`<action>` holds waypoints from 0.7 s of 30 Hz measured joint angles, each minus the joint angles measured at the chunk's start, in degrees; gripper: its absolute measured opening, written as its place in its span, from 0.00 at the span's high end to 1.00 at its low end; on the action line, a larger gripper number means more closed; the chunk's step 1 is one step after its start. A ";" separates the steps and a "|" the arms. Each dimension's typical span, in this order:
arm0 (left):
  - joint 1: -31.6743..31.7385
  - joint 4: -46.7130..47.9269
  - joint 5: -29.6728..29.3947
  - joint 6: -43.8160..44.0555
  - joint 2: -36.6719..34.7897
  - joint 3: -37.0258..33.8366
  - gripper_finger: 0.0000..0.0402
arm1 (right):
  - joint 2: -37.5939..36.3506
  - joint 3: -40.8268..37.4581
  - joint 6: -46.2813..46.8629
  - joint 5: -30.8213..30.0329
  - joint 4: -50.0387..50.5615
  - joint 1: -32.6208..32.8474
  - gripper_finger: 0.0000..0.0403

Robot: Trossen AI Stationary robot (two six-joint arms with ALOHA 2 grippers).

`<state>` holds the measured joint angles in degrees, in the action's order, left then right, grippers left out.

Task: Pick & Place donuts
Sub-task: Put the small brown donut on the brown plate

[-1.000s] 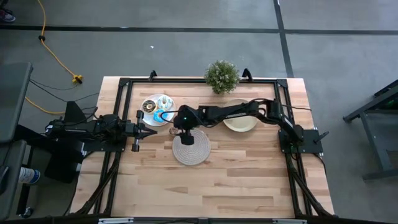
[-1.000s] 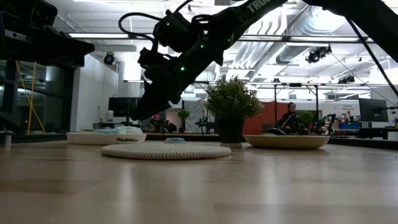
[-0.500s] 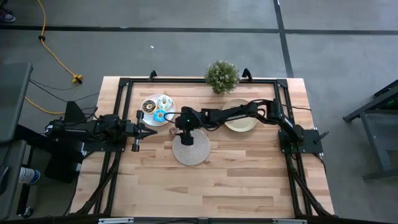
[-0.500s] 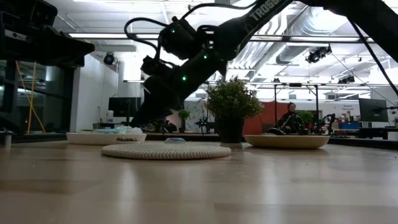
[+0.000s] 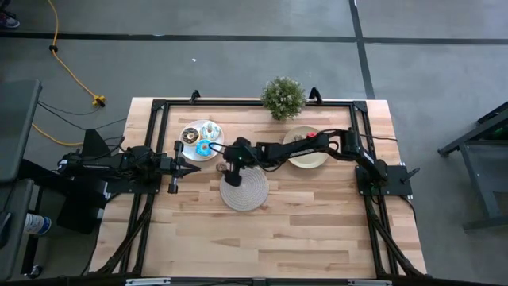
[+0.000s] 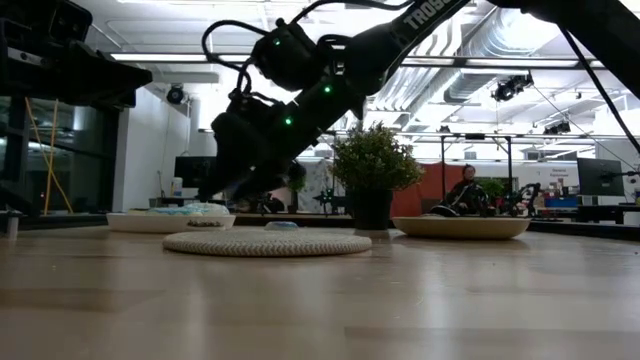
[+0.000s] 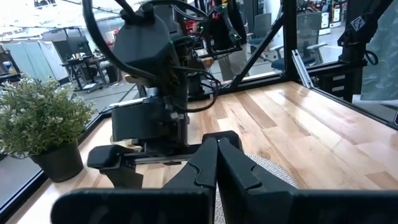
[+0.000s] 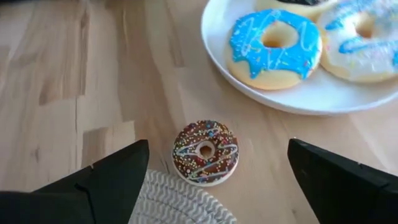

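A brown sprinkled donut lies flat on the wood between the white plate and the woven mat's edge. A blue donut and a white-blue donut lie on that plate, which also shows in the high view. My right gripper is open and empty, hovering over the brown donut with a finger on either side of it; it also shows in the high view. My left gripper is shut and waits left of the plate.
The round woven mat lies at the table's middle. A cream-yellow plate lies to its right under my right arm. A potted plant stands at the far edge. Bare wood fills the near half of the table.
My right gripper has opened wider, staying low over the mat's far-left edge.
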<state>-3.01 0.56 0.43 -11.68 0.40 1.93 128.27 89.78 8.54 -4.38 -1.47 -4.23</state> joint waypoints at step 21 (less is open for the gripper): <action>-0.02 0.00 0.01 0.00 -0.02 0.00 1.00 | 3.04 0.00 0.16 -8.30 -5.02 2.91 0.06</action>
<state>-3.02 0.56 0.44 -11.68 0.38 1.93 131.31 89.78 8.70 -12.68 -6.48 -1.32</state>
